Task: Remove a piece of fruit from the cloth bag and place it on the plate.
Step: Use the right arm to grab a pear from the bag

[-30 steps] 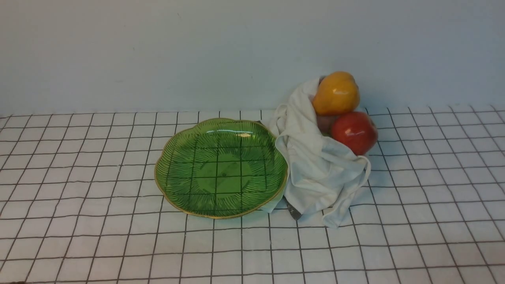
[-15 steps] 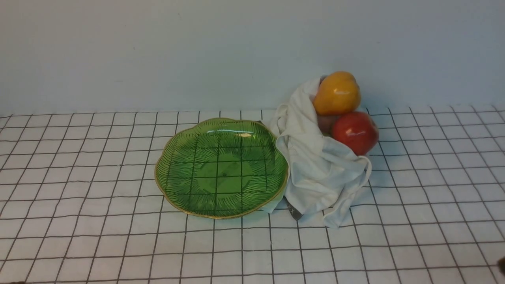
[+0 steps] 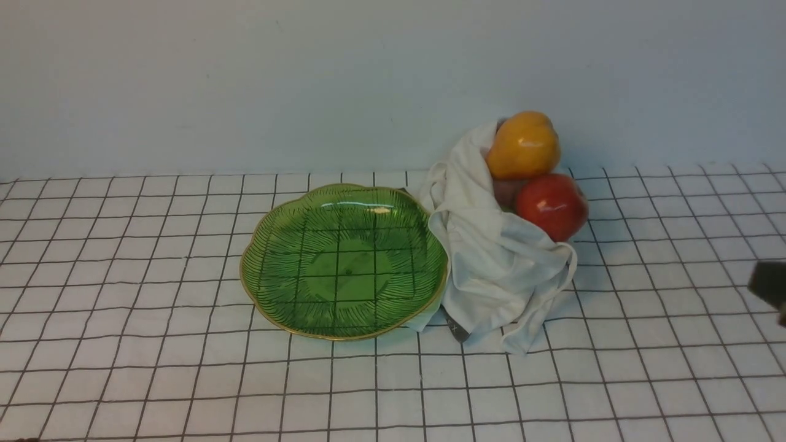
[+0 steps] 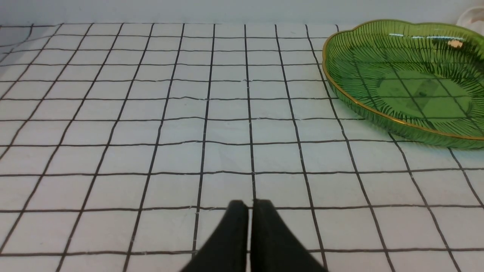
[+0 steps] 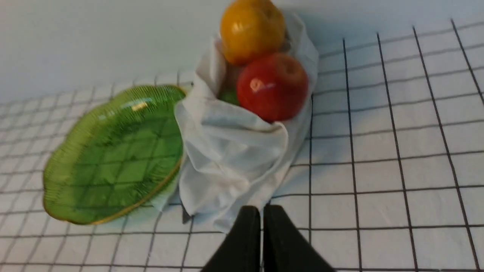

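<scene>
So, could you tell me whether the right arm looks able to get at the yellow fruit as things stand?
Probably yes: the yellow fruit sits exposed above the red apple, though the apple and the cloth bag crowd its near side, and the right gripper must open first.

Cloth bag (image 3: 491,264) right of plate (image 3: 348,270), pear-shaped fruit (image 3: 525,145) behind apple (image 3: 552,207).

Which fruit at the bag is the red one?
The apple on the robot's near side of the pear-shaped fruit; that other one is orange-yellow.
</scene>
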Tool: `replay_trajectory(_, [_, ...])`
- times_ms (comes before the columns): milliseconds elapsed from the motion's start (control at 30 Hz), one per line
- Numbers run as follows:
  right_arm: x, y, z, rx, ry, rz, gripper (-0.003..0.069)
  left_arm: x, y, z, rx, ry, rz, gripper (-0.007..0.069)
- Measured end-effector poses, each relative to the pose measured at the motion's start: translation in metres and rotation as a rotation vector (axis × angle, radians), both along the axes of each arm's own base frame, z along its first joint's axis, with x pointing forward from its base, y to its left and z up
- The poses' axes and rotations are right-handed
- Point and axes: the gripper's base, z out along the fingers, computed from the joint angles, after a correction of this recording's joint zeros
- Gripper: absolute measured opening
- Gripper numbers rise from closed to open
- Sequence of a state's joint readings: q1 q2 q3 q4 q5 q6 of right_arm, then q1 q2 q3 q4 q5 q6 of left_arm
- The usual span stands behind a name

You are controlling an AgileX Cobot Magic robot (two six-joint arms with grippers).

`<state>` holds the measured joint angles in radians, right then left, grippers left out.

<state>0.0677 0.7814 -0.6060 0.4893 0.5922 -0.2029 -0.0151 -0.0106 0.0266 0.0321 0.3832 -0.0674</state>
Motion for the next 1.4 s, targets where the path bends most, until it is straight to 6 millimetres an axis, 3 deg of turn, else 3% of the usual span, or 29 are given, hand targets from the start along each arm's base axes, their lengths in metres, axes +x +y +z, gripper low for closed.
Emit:
replay_trajectory(167, [0.069,0.018,0.005,-0.052,0.072,0.115,0.0155,0.000,0.000,0.000,0.000,0.000,0.000,-0.0005])
replay_trajectory(300, [0.122,0.035,0.004,-0.079,0.095,0.182,0.0333,0.000,0.000,0.000,0.000,0.000,0.000,-0.0005])
replay_trajectory(333, [0.136,0.039,0.007,-0.084,0.086,0.195,0.0410,0.000,0.000,0.000,0.000,0.000,0.000,-0.0005])
replay_trajectory(367, [0.142,0.041,0.007,-0.086,0.088,0.198,0.0421,0.000,0.000,0.000,0.000,0.000,0.000,-0.0005])
replay_trajectory(400, [0.163,0.045,0.002,-0.089,0.103,0.207,0.0506,0.000,0.000,0.000,0.000,0.000,0.000,-0.0005])
replay_trajectory(533, [0.210,0.054,-0.004,-0.087,0.125,0.227,0.0659,0.000,0.000,0.000,0.000,0.000,0.000,-0.0005])
replay_trajectory(567, [0.210,0.054,-0.004,-0.087,0.125,0.227,0.0659,0.000,0.000,0.000,0.000,0.000,0.000,-0.0005])
replay_trajectory(600, [0.231,0.059,-0.010,-0.087,0.131,0.234,0.0681,0.000,0.000,0.000,0.000,0.000,0.000,-0.0005])
replay_trajectory(700, [0.249,0.062,-0.017,-0.087,0.134,0.236,0.0688,0.000,0.000,0.000,0.000,0.000,0.000,-0.0005])
replay_trajectory(767, [0.277,0.066,-0.032,-0.088,0.144,0.237,0.0691,0.000,0.000,0.000,0.000,0.000,0.000,-0.0005])
replay_trajectory(933, [0.303,0.070,-0.057,-0.099,0.164,0.244,0.0685,0.000,0.000,0.000,0.000,0.000,0.000,-0.0005])
replay_trajectory(1100, [0.314,0.071,-0.073,-0.133,0.164,0.259,0.0668,0.000,0.000,0.000,0.000,0.000,0.000,-0.0005])
replay_trajectory(1233, [0.315,0.071,-0.075,-0.150,0.157,0.273,0.0631,0.000,0.000,0.000,0.000,0.000,0.000,-0.0005])
replay_trajectory(1400, [0.315,0.071,-0.075,-0.155,0.153,0.276,0.0524,0.000,0.000,0.000,0.000,0.000,0.000,-0.0005])
